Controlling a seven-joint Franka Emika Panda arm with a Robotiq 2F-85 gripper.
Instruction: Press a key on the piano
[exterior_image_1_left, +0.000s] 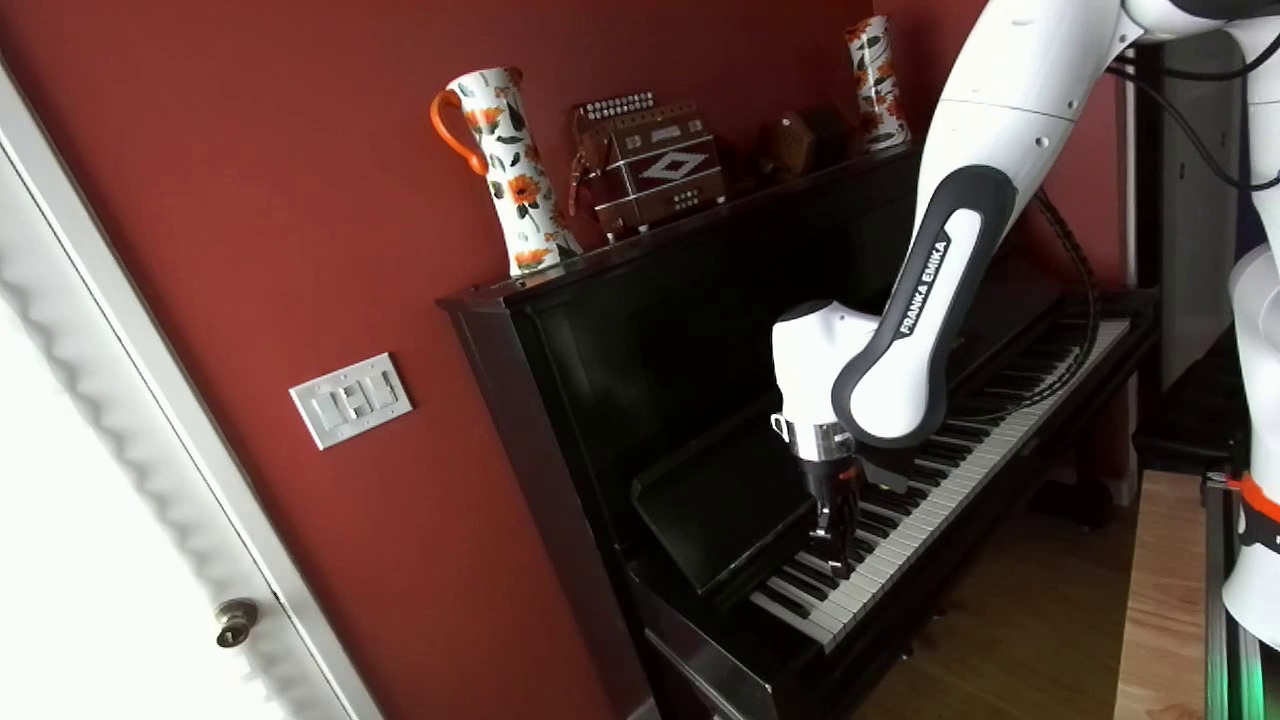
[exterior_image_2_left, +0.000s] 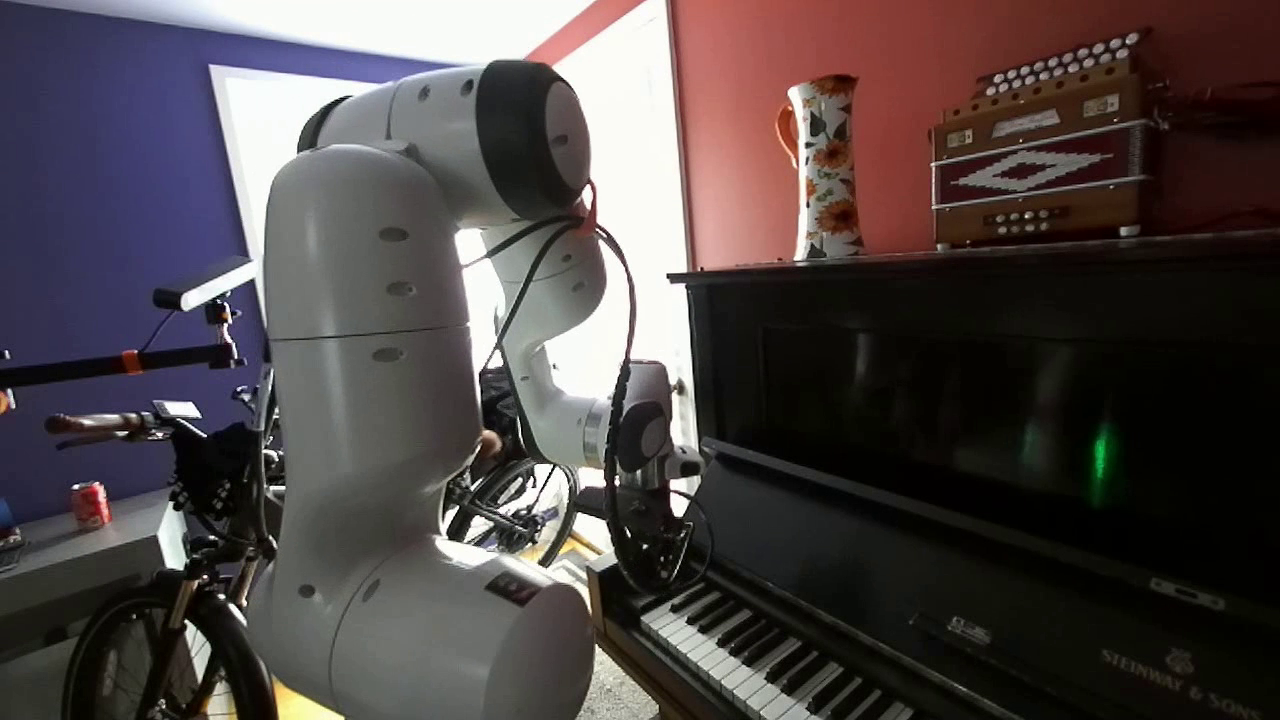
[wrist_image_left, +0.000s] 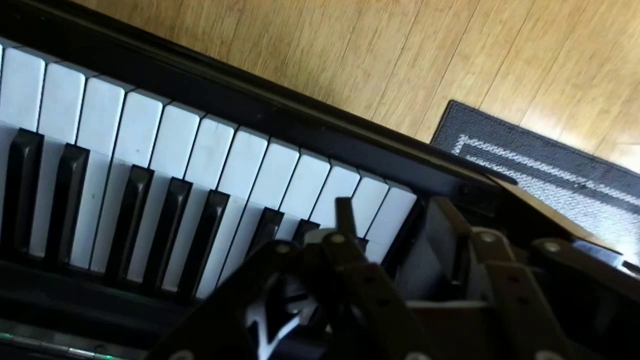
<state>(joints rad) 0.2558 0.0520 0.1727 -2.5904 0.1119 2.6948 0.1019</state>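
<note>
The glossy black upright piano stands against the red wall, and it also shows in an exterior view. Its row of white and black keys is exposed, and the keys also fill the left of the wrist view. My gripper points down over the keys near one end of the keyboard. In the wrist view the gripper has its two fingers apart with nothing between them, over the last few white keys and the black end block. I cannot tell whether the fingertips touch a key.
A floral pitcher, an accordion and another floral vase stand on the piano's top. The music ledge rises close behind the gripper. A dark cable hangs along the arm. A mat lies on the floor.
</note>
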